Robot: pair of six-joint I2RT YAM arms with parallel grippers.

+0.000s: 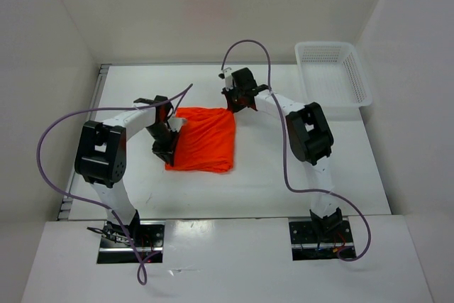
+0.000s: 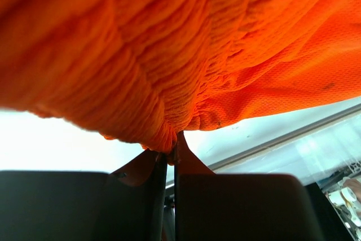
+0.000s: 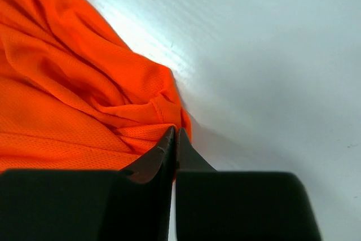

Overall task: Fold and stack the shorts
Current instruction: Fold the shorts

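The orange shorts (image 1: 206,140) lie folded in a rough square on the white table (image 1: 284,182) between the two arms. My left gripper (image 1: 172,133) is shut on the gathered waistband (image 2: 146,100) at the shorts' left edge; the cloth bunches at the fingertips (image 2: 169,145) and hangs above the camera. My right gripper (image 1: 233,106) is shut on the far right corner of the shorts (image 3: 169,111), a thin fold pinched between the tips (image 3: 175,134) close to the table. The drawstring does not show.
A white mesh basket (image 1: 333,76) stands at the table's far right corner. White walls close the back and both sides. A purple cable (image 1: 248,44) loops above the right arm, another (image 1: 50,140) beside the left arm.
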